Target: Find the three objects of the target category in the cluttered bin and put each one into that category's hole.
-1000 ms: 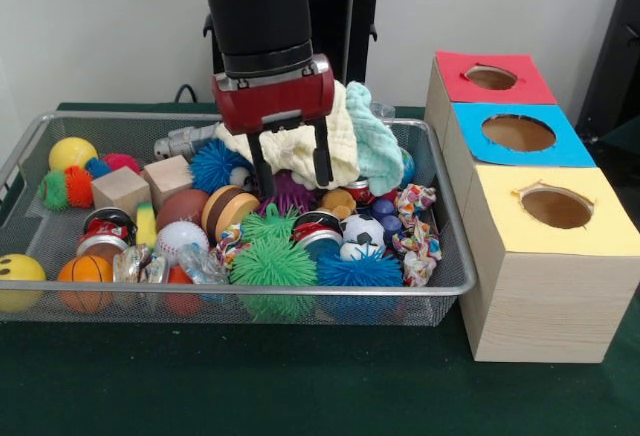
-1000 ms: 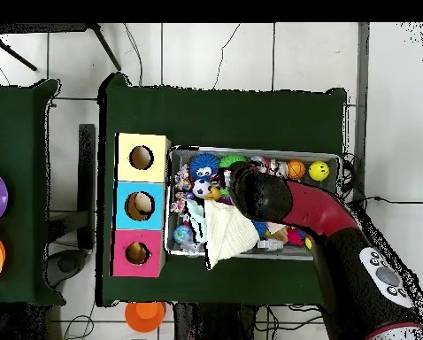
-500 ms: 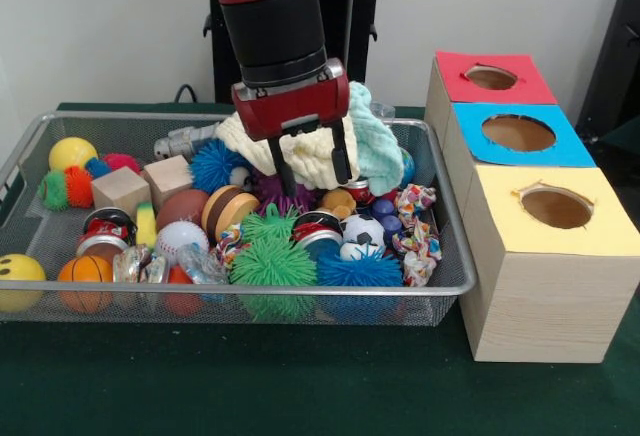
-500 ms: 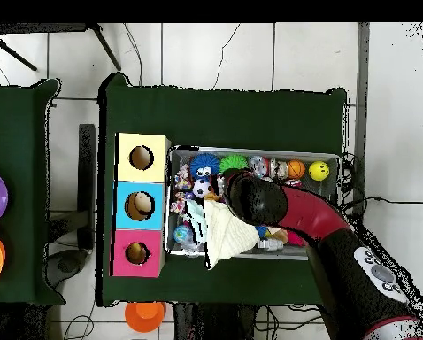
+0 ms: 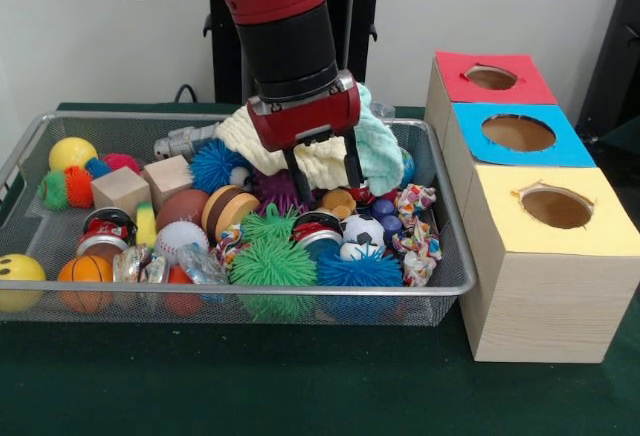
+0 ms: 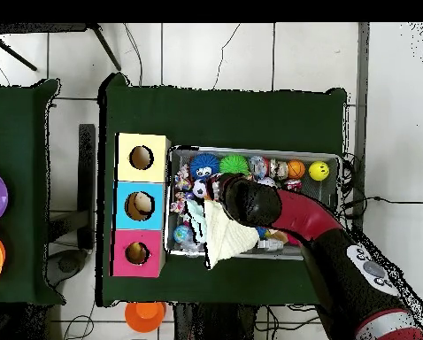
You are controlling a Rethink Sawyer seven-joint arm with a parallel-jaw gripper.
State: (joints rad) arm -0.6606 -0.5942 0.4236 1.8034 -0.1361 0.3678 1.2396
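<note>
My gripper [image 5: 325, 176] hangs open over the middle of the wire bin [image 5: 120, 116], its two black fingers [image 5: 297, 182] apart just in front of a cream cloth [image 5: 325, 156] and above an orange ball [image 5: 338, 200]. Nothing is held between them. A mint cloth [image 5: 380, 141] lies behind it to the right. Below sit green spiky balls [image 5: 272, 261], a blue spiky ball [image 5: 358, 270], a small soccer ball [image 5: 362, 229] and cans [image 5: 318, 226]. Red [image 5: 492, 77], blue [image 5: 518, 133] and yellow [image 5: 556, 207] boxes with holes stand right of the bin. In the overhead view my arm [image 6: 277, 208] covers the gripper.
The bin's left half holds wooden blocks [image 5: 120, 189], a yellow ball [image 5: 72, 152], a basketball [image 5: 85, 271], a smiley ball [image 5: 18, 274] and a baseball [image 5: 180, 238]. Crinkled patterned wrappers [image 5: 416, 201] lie near the right wall. In the overhead view an orange object [image 6: 145, 314] sits off the table.
In the front view my gripper has moved to the right and slightly lower, from above the purple spiky ball to in front of the cream cloth. It has stayed open.
</note>
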